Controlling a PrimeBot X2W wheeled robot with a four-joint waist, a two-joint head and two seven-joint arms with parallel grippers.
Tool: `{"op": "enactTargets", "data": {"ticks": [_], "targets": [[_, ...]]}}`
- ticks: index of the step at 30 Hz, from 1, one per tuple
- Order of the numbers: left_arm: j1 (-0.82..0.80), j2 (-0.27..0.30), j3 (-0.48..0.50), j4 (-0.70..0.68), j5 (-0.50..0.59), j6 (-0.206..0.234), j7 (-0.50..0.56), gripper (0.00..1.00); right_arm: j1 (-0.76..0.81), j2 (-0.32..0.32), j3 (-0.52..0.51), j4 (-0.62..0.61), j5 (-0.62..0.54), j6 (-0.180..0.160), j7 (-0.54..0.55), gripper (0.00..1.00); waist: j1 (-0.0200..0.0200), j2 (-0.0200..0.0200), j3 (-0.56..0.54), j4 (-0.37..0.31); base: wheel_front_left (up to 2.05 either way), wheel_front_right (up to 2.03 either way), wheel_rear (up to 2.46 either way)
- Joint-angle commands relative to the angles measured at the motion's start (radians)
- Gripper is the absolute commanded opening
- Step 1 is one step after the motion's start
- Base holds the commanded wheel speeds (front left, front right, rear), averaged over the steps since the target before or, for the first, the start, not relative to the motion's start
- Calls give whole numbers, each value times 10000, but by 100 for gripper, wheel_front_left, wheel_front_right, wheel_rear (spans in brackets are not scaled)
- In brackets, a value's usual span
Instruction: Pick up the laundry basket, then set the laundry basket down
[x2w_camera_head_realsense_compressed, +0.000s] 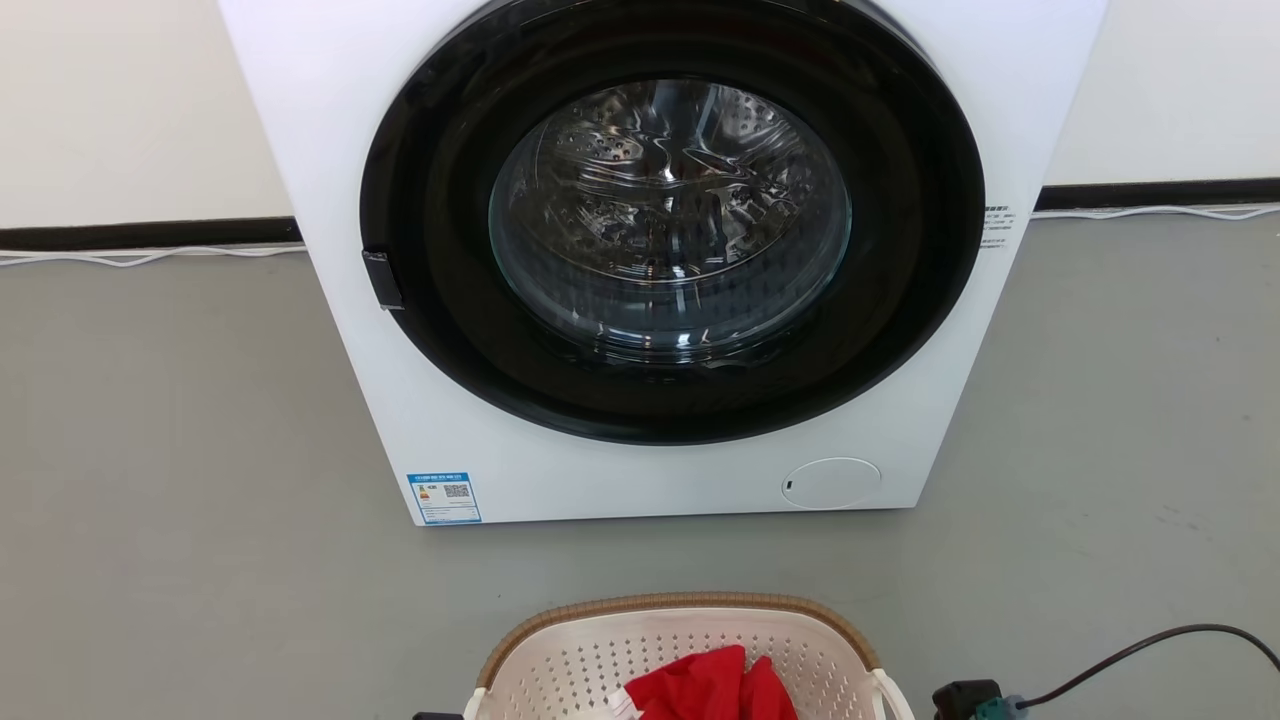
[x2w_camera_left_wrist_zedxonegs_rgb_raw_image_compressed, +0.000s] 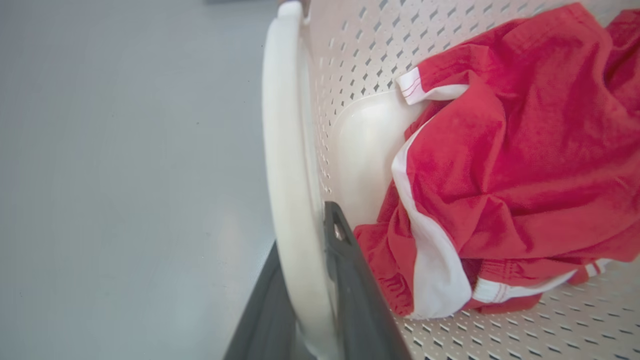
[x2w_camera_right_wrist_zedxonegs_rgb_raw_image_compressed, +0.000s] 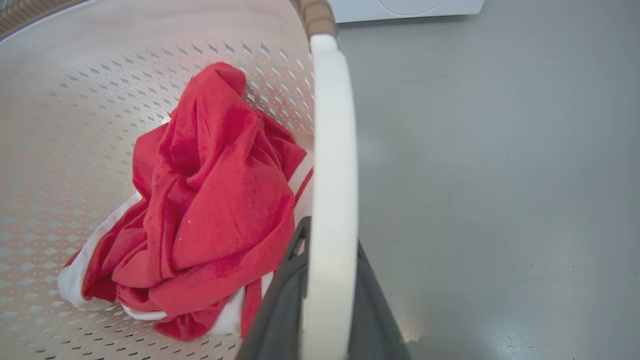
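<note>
The laundry basket (x2w_camera_head_realsense_compressed: 680, 605) is a cream perforated tub with a brown woven rim, low in the middle of the head view, in front of the washer. A crumpled red garment with white trim (x2w_camera_head_realsense_compressed: 700, 685) lies inside it. In the left wrist view my left gripper (x2w_camera_left_wrist_zedxonegs_rgb_raw_image_compressed: 305, 235) is shut on the basket's white side handle (x2w_camera_left_wrist_zedxonegs_rgb_raw_image_compressed: 285, 150), one dark finger (x2w_camera_left_wrist_zedxonegs_rgb_raw_image_compressed: 350, 280) inside the basket wall (x2w_camera_left_wrist_zedxonegs_rgb_raw_image_compressed: 350, 40). In the right wrist view my right gripper (x2w_camera_right_wrist_zedxonegs_rgb_raw_image_compressed: 330, 235) is shut on the other white handle (x2w_camera_right_wrist_zedxonegs_rgb_raw_image_compressed: 332, 150), beside the garment (x2w_camera_right_wrist_zedxonegs_rgb_raw_image_compressed: 220, 200). Whether the basket rests on the floor I cannot tell.
A white front-loading washer (x2w_camera_head_realsense_compressed: 640, 480) with its round dark door shut stands just beyond the basket; its lower edge (x2w_camera_right_wrist_zedxonegs_rgb_raw_image_compressed: 405, 7) shows in the right wrist view. Grey floor (x2w_camera_head_realsense_compressed: 180, 450) spreads to both sides. A white cable (x2w_camera_head_realsense_compressed: 130, 257) runs along the wall. A black cable (x2w_camera_head_realsense_compressed: 1150, 640) curls at lower right.
</note>
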Motion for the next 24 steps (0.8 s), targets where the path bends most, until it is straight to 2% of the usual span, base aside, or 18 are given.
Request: {"op": "enactTargets", "data": {"ticks": [1, 24], "targets": [[-115, 258, 150, 37, -57, 16, -70, 0, 15, 15, 264, -103, 54, 79, -119, 0, 0, -1, -17, -4, 0, 0, 0], [-229, 258, -28, 103, -250, 56, -183, 0, -339, 15, 1185, 202, 875, 79, -386, 0, 0, -1, 59, -23, 0, 0, 0]]}}
